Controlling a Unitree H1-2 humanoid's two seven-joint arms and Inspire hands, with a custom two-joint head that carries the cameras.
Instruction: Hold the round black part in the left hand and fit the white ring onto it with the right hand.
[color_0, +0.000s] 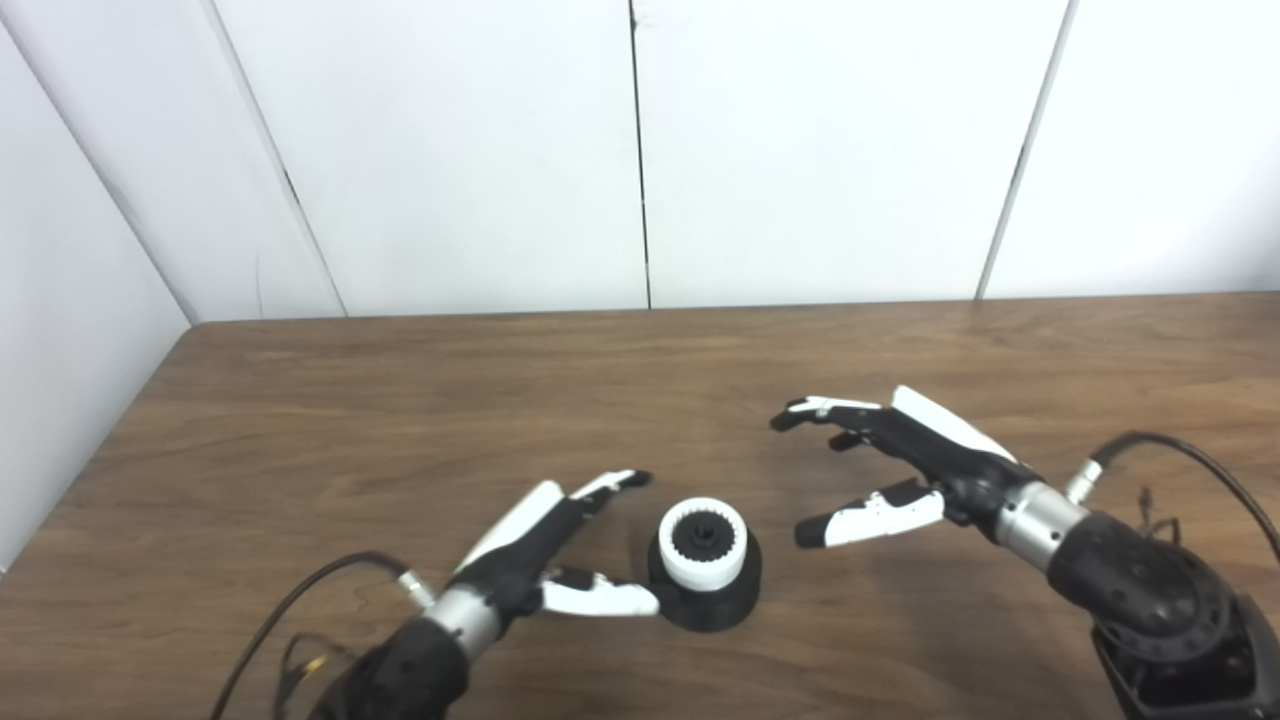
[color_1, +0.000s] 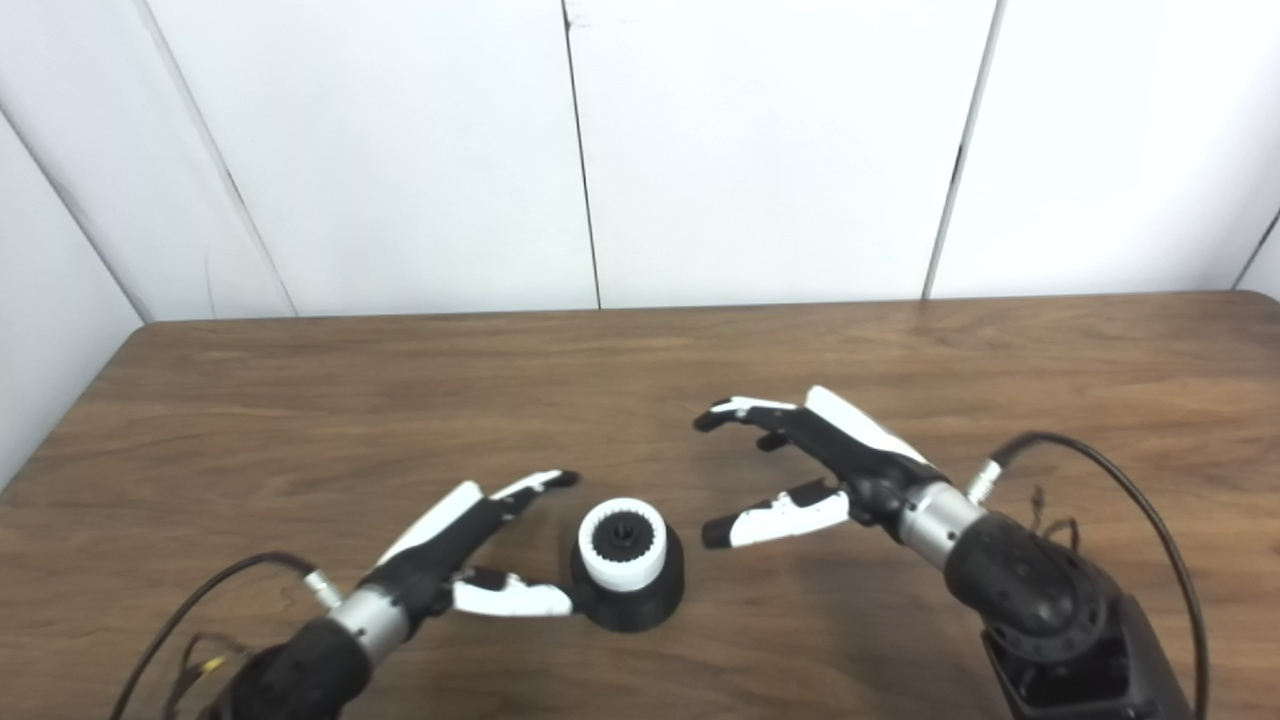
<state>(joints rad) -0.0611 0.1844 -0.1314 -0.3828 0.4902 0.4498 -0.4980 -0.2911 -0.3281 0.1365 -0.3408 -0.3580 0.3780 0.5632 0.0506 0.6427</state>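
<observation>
The round black part (color_0: 706, 598) stands on the table near the front, with the white toothed ring (color_0: 703, 543) seated on top of it. My left hand (color_0: 545, 550) lies just to its left, open, the thumb tip touching or nearly touching the black base and the fingers spread beyond it. To the right, my right hand (color_0: 890, 465) hovers open, thumb and fingers spread and apart from the part, holding nothing.
The brown wooden table (color_0: 400, 420) runs back to white wall panels; its left edge shows at the far left. Black cables (color_0: 1200, 470) loop from both wrists near the front corners.
</observation>
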